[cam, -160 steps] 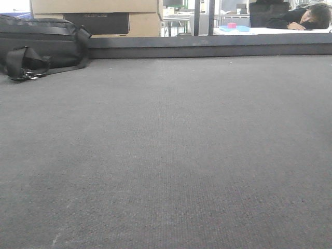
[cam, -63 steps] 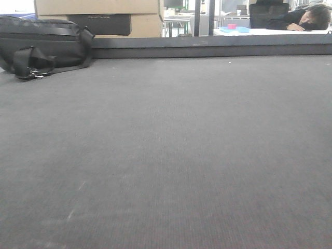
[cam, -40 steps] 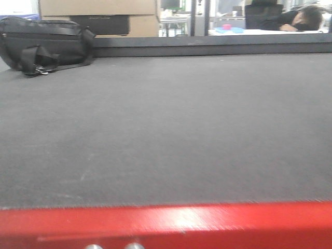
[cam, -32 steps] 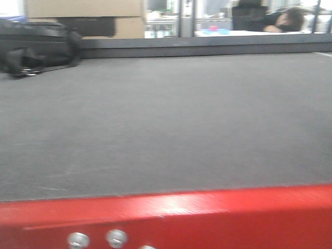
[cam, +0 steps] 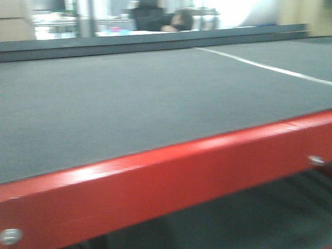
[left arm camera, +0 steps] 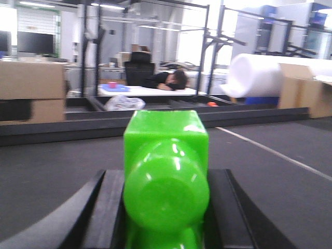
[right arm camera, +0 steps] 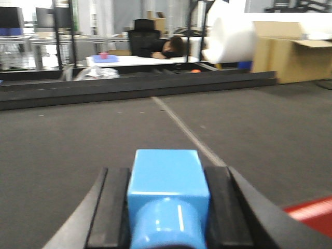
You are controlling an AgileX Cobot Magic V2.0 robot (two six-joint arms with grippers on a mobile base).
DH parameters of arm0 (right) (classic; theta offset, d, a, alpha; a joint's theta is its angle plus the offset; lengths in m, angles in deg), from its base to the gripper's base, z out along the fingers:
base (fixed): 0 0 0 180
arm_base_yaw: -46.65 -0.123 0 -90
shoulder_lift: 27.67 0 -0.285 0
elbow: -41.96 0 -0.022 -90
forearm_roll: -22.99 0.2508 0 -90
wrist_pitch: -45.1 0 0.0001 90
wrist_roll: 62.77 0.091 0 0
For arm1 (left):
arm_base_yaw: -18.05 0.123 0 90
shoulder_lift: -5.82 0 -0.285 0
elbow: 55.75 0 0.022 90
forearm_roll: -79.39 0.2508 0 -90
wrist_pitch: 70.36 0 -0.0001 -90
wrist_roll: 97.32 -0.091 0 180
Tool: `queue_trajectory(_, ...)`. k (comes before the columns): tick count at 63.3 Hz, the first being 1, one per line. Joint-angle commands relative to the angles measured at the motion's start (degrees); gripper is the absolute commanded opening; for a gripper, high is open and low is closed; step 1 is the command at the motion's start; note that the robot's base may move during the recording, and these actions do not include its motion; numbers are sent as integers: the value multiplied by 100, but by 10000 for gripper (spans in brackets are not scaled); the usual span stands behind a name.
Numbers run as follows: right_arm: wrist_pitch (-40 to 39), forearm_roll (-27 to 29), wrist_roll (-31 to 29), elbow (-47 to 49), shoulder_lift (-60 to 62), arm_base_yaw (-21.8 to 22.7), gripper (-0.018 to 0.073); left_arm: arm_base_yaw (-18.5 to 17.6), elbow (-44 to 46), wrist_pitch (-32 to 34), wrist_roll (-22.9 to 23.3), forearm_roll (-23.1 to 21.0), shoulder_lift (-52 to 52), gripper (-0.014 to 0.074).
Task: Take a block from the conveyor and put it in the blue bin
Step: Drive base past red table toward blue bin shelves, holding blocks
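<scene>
Grey woven conveyor [cam: 129, 98] spreads wide and open from its red front edge [cam: 155, 181] to the dark far rail [cam: 129, 44], crossed by a white line [cam: 259, 65]. Only the wrist views show the arms: the left gripper [left arm camera: 166, 207] clamps a green block [left arm camera: 166, 155] and the right gripper [right arm camera: 167, 207] clamps a blue block [right arm camera: 166, 176], both above the conveyor.

Matt woven conveyor [cam: 129, 98] — glossy plastic green block [left arm camera: 166, 171] and blue block [right arm camera: 167, 181] — shiny red frame [cam: 155, 181]

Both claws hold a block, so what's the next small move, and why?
Likely turn away from the belt to find the bin: the left claw grips a green block, the right claw a blue block, and no bin shows nearby.
</scene>
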Motion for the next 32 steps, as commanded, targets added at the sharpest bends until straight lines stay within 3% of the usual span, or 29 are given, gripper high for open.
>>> queue_trajectory(1, -93, -11, -32, -2, 22, -8, -162, -32, -5, 109, 28, -10, 18, -111)
queue_trajectory(32, -93, -11, -32, -2, 22, -8, -162, -32, -5, 109, 28, -10, 18, -111)
